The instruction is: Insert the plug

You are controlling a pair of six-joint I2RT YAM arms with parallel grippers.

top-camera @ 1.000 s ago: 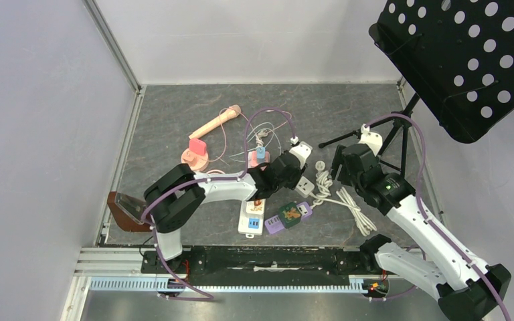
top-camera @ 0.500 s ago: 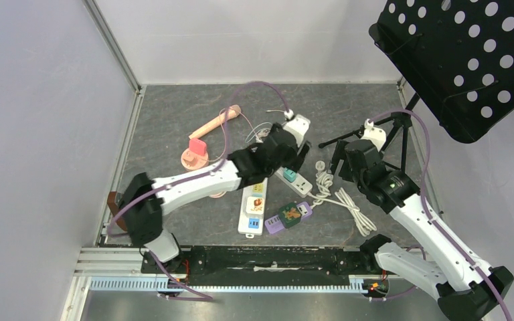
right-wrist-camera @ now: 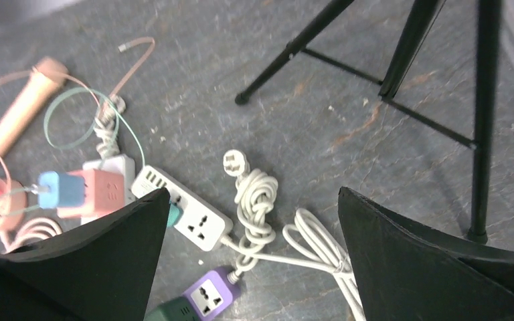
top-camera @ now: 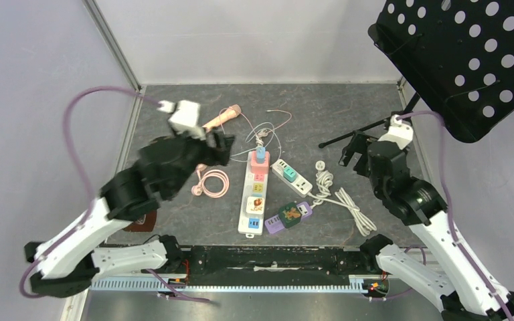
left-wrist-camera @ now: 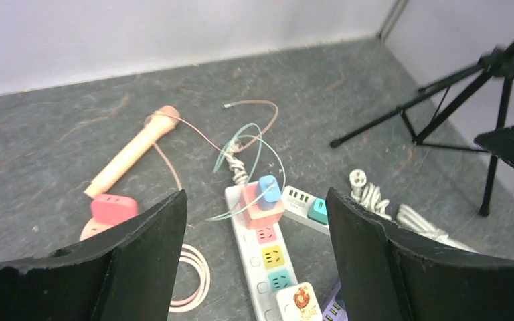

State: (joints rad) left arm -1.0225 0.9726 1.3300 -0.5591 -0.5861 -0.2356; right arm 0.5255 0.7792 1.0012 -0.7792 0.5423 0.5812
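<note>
Overhead we see the perforated music stand (top-camera: 455, 60) at the table's (top-camera: 174, 107) far right corner; the right wrist camera catches only its legs. Left gripper (top-camera: 219, 146) and right gripper (top-camera: 350, 152) both gape, empty. Near the table's middle the short power strip (left-wrist-camera: 301, 199) carries the teal plug (left-wrist-camera: 318, 210), which we see clearest from overhead.

From above, the left arm (top-camera: 154, 170) hides most of a brown block (top-camera: 140, 221); the perforated stand tray (top-camera: 455, 60) runs off-frame. The left wrist view crops the power strip (left-wrist-camera: 272, 258).
</note>
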